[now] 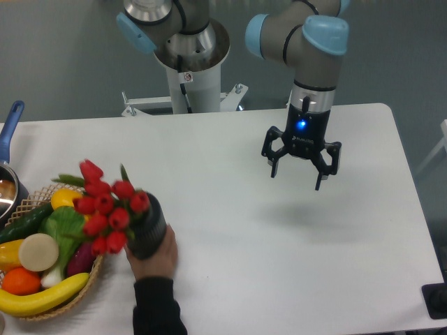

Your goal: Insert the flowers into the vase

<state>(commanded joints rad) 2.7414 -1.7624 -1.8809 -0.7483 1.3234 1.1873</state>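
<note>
The flowers [106,206], a bunch of red tulips, stick out of the mouth of the dark grey vase [149,234]. The vase is tilted to the left and a person's hand [159,257] grips it from below, at the table's front left. My gripper [300,171] hangs above the table at the right of centre, far from the vase. Its fingers are spread apart and hold nothing.
A wicker basket [28,314] with toy fruit and vegetables sits at the front left, right beside the flowers. A pot with a blue handle [10,132] is at the left edge. The person's dark sleeve [155,307] reaches in from the front edge.
</note>
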